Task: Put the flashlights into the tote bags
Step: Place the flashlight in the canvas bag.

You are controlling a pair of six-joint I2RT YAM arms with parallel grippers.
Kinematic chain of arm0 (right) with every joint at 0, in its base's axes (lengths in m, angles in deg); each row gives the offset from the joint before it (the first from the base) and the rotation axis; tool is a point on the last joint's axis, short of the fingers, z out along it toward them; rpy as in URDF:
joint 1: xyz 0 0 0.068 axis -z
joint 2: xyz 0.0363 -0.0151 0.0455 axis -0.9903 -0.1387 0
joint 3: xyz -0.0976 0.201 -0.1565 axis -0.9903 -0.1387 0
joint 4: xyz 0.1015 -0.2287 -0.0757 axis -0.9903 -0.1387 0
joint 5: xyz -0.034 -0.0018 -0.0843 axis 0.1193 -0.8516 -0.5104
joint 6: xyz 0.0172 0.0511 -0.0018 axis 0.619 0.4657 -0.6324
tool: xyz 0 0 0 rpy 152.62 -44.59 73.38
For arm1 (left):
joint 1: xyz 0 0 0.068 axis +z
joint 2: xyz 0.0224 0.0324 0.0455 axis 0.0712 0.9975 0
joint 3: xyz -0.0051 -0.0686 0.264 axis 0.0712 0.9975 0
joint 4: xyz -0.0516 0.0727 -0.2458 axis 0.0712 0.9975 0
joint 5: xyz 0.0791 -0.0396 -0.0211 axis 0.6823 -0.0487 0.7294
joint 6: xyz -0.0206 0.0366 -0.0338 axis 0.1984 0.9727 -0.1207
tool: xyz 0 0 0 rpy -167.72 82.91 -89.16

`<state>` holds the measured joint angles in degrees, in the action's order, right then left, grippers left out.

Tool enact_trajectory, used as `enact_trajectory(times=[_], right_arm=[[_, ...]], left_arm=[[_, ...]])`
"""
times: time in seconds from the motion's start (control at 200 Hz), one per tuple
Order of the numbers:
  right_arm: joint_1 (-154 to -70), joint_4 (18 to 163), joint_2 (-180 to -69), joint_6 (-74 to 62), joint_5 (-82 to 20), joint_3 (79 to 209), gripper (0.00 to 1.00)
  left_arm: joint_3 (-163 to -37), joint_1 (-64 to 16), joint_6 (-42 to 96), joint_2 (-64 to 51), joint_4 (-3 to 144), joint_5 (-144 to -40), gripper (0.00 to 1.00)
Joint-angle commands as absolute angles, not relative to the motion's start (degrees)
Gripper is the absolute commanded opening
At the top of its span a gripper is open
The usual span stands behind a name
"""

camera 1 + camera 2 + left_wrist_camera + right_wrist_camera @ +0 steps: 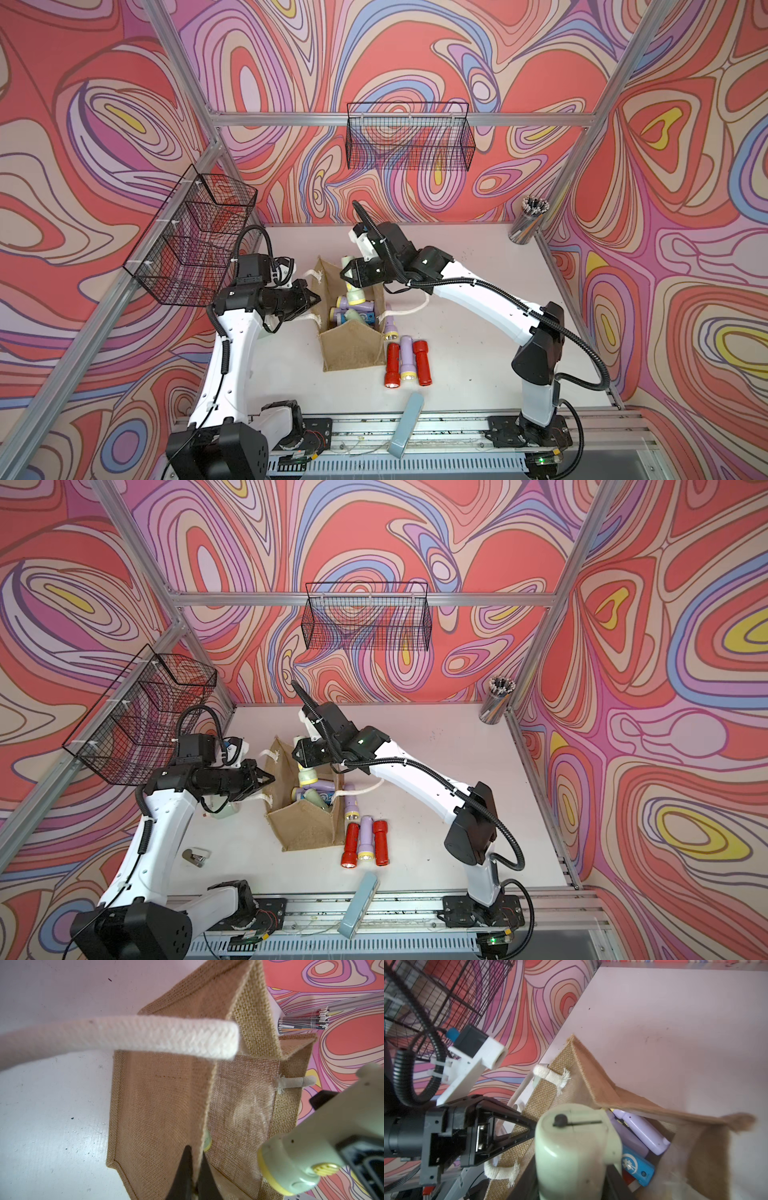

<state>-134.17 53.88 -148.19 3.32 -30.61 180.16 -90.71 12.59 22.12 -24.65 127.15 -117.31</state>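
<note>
The tan burlap tote bag (351, 349) (305, 825) stands open at mid-table. Its white rope handle (145, 1034) crosses the left wrist view. My left gripper (318, 298) (195, 1153) is shut on the bag's left wall (158, 1105) at the rim. Over the opening, my right gripper (347, 276) (571, 1176) is shut on a pale green flashlight (355, 293) (571, 1136) (307, 1157), yellow head down. Lilac (357, 309) and blue (637, 1167) flashlights lie inside. On the table to the bag's right lie two red flashlights (392, 365) (422, 362) and two lilac ones (407, 359) (390, 326).
A flat grey-blue bar (405, 428) leans at the front edge. A cup of pens (528, 224) stands at the back right corner. Black wire baskets hang on the back wall (409, 137) and the left wall (191, 237). A small metal object (195, 857) lies front left.
</note>
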Motion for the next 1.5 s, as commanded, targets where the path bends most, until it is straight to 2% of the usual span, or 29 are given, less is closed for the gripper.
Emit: enact_trajectory(times=[0.0,0.361,0.921,1.092,1.367,1.492], right_arm=[[-135.11,57.29,-149.93,-0.10,-28.77,179.33,0.12],[-137.37,47.60,-157.85,-5.22,-32.84,180.84,0.10],[-137.40,35.96,-167.39,2.81,-45.98,185.53,0.12],[-137.42,36.39,-167.41,3.73,-44.64,186.10,0.17],[-137.40,40.25,-163.34,4.17,-39.07,185.80,0.42],[-137.40,44.23,-159.69,4.18,-34.73,184.02,0.46]], left_arm=[[-90.60,12.72,22.73,-25.96,127.30,-118.40,0.08],[-90.55,12.78,22.36,-26.15,127.10,-118.29,0.07],[-91.12,12.76,21.61,-25.87,126.74,-118.26,0.07],[-91.38,12.78,21.84,-25.59,127.17,-117.98,0.07],[-91.58,12.78,22.24,-25.57,127.32,-117.27,0.07],[-92.06,12.78,23.19,-24.86,127.78,-116.61,0.07]])
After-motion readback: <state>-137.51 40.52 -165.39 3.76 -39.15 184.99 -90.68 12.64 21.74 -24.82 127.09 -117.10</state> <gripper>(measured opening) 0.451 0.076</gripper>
